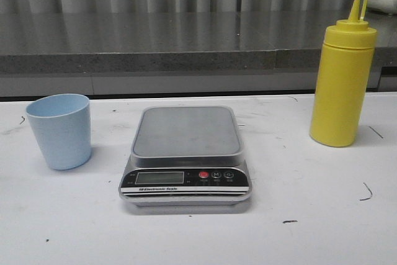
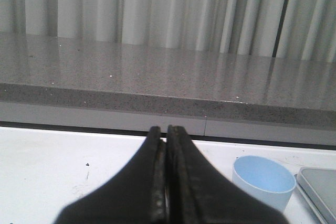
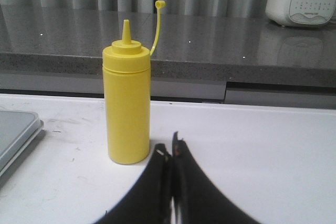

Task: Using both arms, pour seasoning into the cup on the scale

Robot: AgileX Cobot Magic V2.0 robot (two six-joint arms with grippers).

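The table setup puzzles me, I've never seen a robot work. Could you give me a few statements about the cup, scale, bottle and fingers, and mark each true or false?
1. The blue cup stands on the scale. False: it stands on the table to the left of the scale, whose platform is bare.
2. The yellow bottle stands upright to the right of the scale. True.
3. The bottle's small cap is pushed onto the nozzle. False: the cap sticks up beside it on its strap, and the nozzle is uncovered.
4. The left fingers are pressed together, holding nothing. True.
5. The right fingers grip the bottle. False: they are closed and empty, short of the bottle.
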